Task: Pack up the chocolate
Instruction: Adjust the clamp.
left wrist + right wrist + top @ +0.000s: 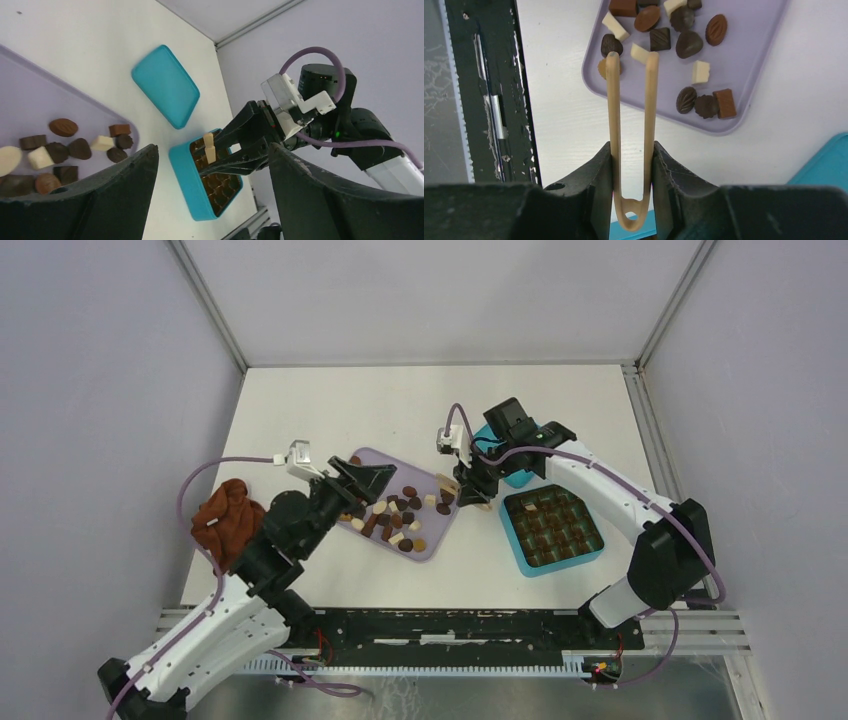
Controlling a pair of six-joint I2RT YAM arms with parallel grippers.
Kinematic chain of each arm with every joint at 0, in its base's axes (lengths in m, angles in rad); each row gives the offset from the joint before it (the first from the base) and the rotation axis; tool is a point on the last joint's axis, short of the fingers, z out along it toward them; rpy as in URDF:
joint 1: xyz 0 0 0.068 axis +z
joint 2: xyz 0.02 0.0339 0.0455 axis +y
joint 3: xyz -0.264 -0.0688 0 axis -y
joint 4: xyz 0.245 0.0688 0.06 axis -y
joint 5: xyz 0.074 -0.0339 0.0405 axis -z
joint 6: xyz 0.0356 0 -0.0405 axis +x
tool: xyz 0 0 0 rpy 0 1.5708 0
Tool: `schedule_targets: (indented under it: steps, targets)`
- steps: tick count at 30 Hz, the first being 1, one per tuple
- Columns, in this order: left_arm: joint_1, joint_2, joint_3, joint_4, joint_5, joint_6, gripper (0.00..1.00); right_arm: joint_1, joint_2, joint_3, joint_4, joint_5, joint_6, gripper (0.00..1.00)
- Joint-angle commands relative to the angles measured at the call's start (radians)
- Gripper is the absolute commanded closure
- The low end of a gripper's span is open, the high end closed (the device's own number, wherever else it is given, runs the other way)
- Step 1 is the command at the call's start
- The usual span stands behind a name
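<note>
The chocolate (400, 515), many small dark, brown and cream pieces, lies on a lilac tray (437, 545). A teal box (553, 530) with brown compartments stands right of it. My right gripper (470, 490) is shut on beige tongs (651, 90), between tray and box. The tongs' tips stand apart over the tray's near corner (594, 75), and a cream piece (639, 52) shows between them. In the right wrist view the right gripper (631, 150) squeezes both tong arms. My left gripper (365, 480) hangs open over the tray's left half with nothing in it. The left wrist view shows the left gripper (212, 150), the chocolate (65, 150) and the box (185, 180).
A teal lid (165, 85) lies flat beyond the box, partly under the right arm in the top view. A rust-brown cloth lump (228, 520) sits at the table's left edge beside the left arm. A black rail (450, 625) runs along the near edge.
</note>
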Motion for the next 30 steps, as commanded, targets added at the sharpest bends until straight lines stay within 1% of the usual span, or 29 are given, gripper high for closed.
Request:
schedule_targets:
  steps: [1,6,7,8,13,14,19,24,30]
  targets:
    - [-0.008,0.115,0.008,0.232,0.055,-0.194,0.14,-0.002,-0.033,0.071,0.059,-0.015,0.080,0.65]
    - [-0.102,0.275,0.104,0.205,-0.075,-0.220,0.15,-0.002,-0.024,0.084,0.095,-0.004,0.123,0.66]
    - [-0.116,0.305,0.115,0.203,-0.092,-0.227,0.16,-0.002,-0.024,0.087,0.099,-0.003,0.127,0.66]
    - [-0.148,0.365,0.136,0.198,-0.130,-0.253,0.18,-0.002,-0.025,0.092,0.108,-0.001,0.138,0.66]
    - [-0.192,0.468,0.177,0.190,-0.177,-0.290,0.21,-0.002,-0.023,0.099,0.119,-0.011,0.149,0.66]
    - [-0.196,0.485,0.187,0.189,-0.184,-0.290,0.21,-0.002,-0.020,0.098,0.120,-0.014,0.152,0.66]
    - [-0.203,0.550,0.233,0.137,-0.220,-0.309,0.29,-0.002,-0.025,0.094,0.133,-0.029,0.163,0.66]
    - [-0.203,0.577,0.239,0.152,-0.250,-0.333,0.35,0.000,-0.035,0.076,0.149,-0.039,0.174,0.66]
    - [-0.205,0.640,0.280,0.147,-0.240,-0.336,0.46,0.001,-0.038,0.067,0.165,-0.020,0.191,0.66]
